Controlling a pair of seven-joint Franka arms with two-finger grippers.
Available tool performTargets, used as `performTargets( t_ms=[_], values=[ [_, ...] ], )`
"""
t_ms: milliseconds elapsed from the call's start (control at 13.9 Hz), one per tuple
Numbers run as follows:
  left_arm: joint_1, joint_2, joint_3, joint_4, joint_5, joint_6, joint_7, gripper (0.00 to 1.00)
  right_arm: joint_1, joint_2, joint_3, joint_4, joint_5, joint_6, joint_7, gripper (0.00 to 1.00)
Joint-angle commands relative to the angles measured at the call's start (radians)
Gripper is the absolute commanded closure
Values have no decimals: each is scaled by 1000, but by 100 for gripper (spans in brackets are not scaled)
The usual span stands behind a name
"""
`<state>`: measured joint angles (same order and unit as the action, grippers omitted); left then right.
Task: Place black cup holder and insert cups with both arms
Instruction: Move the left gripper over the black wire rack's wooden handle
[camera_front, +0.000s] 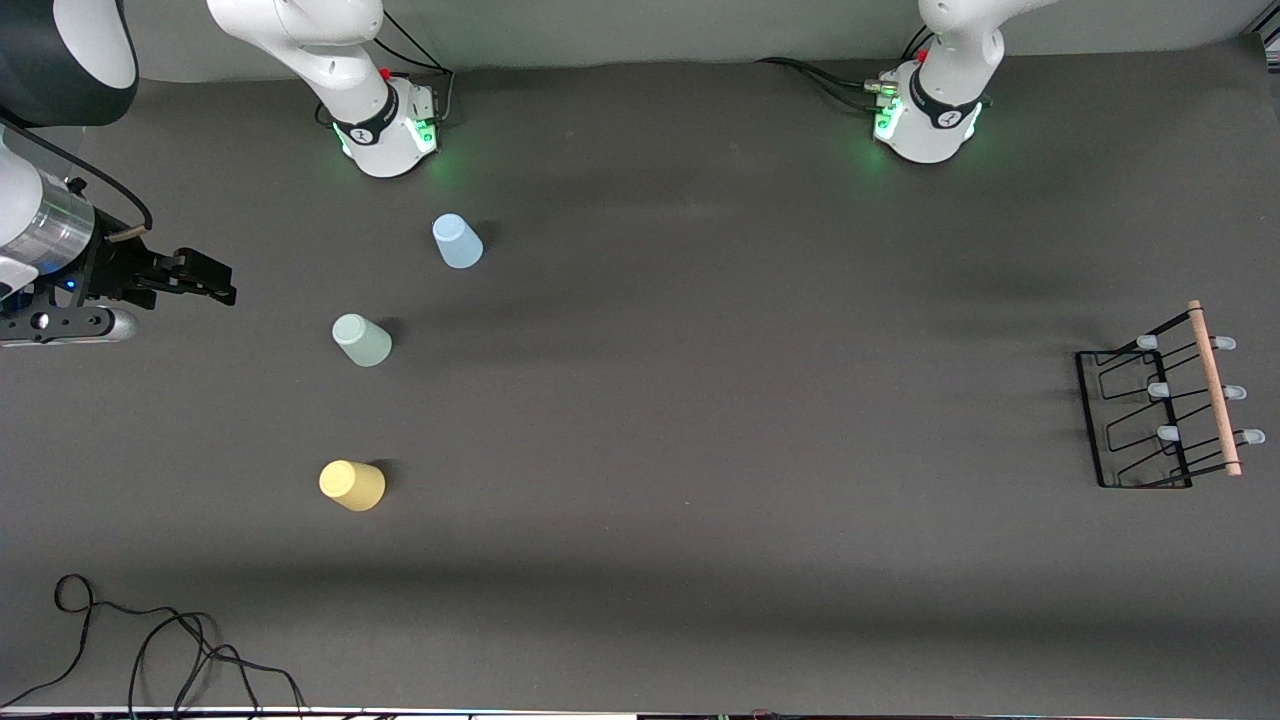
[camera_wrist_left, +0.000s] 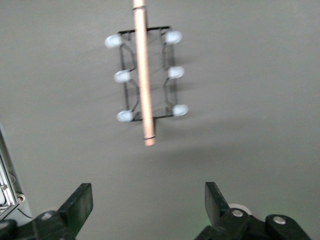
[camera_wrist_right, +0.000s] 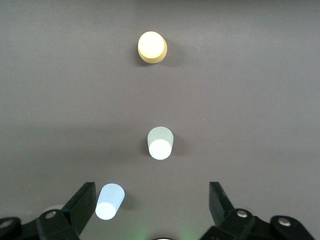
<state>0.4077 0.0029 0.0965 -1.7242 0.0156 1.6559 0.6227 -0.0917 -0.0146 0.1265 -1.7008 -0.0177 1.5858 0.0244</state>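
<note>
I read the front view as a clock face, with the two bases at twelve. The black wire cup holder with a light wooden rod on top and six pale-tipped pegs (camera_front: 1216, 395) stands at about three o'clock, at the left arm's end of the counter (camera_front: 700, 450), apart from everything else. I think it was put there so that the left arm can take it by the rod. The left gripper (camera_wrist_left: 148, 200) hangs over the counter close to the holder. Its jaws are spread wide and have hold of nothing. The three small plastic tumblers are at the right arm's end, well apart from each other: the light blue cup (camera_front: 457, 242) at about ten o'clock, the pale green cup (camera_front: 362, 340) at nine and the yellow cup (camera_front: 352, 485) at eight. This open row should give the right arm room around each one. The right gripper (camera_wrist_right: 151, 194) hangs high over the counter by the light blue cup, jaws also fully apart and empty. The task has not yet begun, in my judgement. The counter is a dark grey, matt sheet. A loose black cable (camera_front: 150, 650) lies at seven o'clock, and a pale wall runs along the twelve o'clock edge.
</note>
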Motion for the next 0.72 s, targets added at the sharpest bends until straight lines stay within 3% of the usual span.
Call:
performTargets(
  t_ms=[0, 287, 645],
  values=[
    [31, -23, -17, -72, 17, 65, 43, 0, -6, -16, 2, -8, 1, -10, -23, 0],
    [23, -14, -18, -265, 15, 308, 43, 0, -6, -16, 1, -8, 1, -7, -23, 0],
    [2, 103, -23, -334, 15, 510, 43, 0, -8, -5, 1, 0, 1, -4, -34, 0]
  ],
)
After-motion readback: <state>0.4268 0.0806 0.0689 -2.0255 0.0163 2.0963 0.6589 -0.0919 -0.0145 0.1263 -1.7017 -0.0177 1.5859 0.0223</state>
